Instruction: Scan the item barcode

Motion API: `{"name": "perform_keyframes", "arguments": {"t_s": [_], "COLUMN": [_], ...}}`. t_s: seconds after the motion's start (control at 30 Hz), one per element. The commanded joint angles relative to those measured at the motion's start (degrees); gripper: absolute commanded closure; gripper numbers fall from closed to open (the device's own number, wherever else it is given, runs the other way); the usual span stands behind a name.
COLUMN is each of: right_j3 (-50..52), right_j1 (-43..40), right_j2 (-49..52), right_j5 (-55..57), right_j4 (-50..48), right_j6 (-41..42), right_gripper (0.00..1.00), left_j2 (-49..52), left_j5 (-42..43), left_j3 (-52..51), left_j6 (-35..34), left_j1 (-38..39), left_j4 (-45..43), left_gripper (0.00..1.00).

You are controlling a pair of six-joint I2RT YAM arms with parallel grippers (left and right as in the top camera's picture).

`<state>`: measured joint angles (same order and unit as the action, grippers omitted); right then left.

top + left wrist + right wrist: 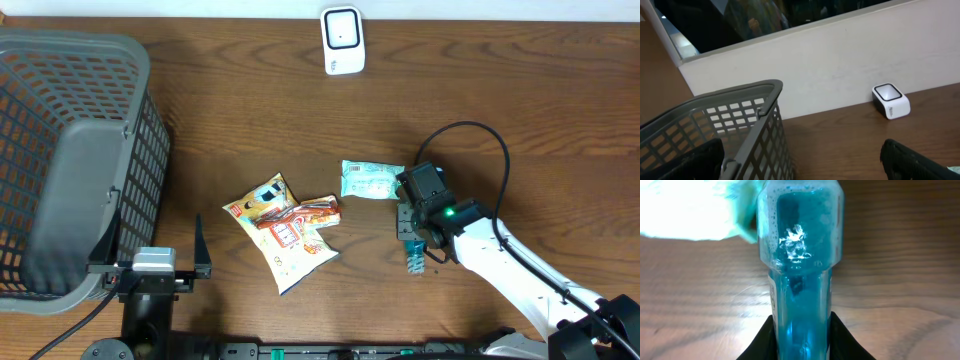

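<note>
right hand (801, 330) | gripping blue bottle (800, 255) (narrow part between fingers (759, 349)) | left hand (152, 243) wide

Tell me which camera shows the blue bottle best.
Right wrist: the blue bottle fills the frame, close up. Overhead shows only its end poking past the right gripper; left wrist misses it.

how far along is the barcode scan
Done: the right gripper has its jaws shut on the blue bottle. In hand: that grasp, near the snack packets. Left: bring the bottle to the white scanner at the far edge of the table and show its barcode; none is visible yet.
</note>
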<state>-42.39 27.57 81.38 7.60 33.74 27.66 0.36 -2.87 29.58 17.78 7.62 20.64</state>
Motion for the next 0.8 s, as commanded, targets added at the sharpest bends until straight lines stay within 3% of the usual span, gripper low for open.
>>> {"name": "perform_keyframes", "arguments": {"t_s": [0.0, 0.13, 0.23, 0.57, 0.77], "right_j3": [-2.0, -3.8, -3.8, -3.8, -3.8], "right_j1": [-0.9, -3.9, -7.0, -9.9, -9.9], "right_j2": [-0.6, -0.8, -0.8, -0.8, -0.8], "right_j5": [-12.0, -33.3, -42.0, -52.8, -75.2], "right_j4": [-0.3, -0.3, 1.0, 2.9, 0.0], "right_j6": [-9.2, -22.1, -28.7, -35.3, -35.2], "right_gripper": [0.99, 0.99, 0.99, 0.99, 0.99], "left_j2": [-0.2, -0.2, -0.2, -0.2, -0.2], "left_j5": [0.7, 0.7, 0.7, 0.7, 0.7], "left_j3": [0.3, 0.3, 0.3, 0.3, 0.3], "left_j6": [-0.9, -1.0, -1.0, -1.0, -1.0], "left_j1": [0.2, 0.2, 0.2, 0.2, 0.2], "left_j4": [-0.1, -0.1, -0.1, -0.1, -0.1], "left_gripper": [0.0, 0.0, 0.0, 0.0, 0.0]}}
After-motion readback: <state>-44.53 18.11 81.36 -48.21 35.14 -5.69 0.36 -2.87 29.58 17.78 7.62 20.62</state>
